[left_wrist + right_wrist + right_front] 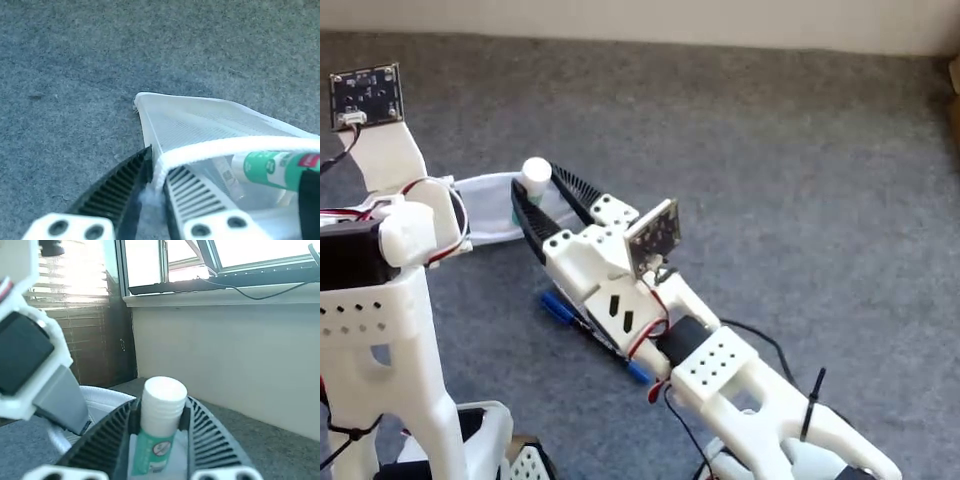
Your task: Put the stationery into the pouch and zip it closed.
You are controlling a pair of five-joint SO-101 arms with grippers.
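Left gripper (157,167) is pinched narrow on the pouch (200,125) rim, holding its mouth up, left of the table (770,150) middle. Right gripper (159,412) is clamped on the glue stick (161,405), white cap up, green body in the pouch mouth. Blue pen (560,310) lies under the right arm, toward the near edge.

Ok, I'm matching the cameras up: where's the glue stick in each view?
High view: glue stick left of centre, gripped by the right tool.
Left wrist view: green tube at the pouch mouth.
Right wrist view: upright between the tool's black fingers.
Shared landmark: the white mesh pouch.
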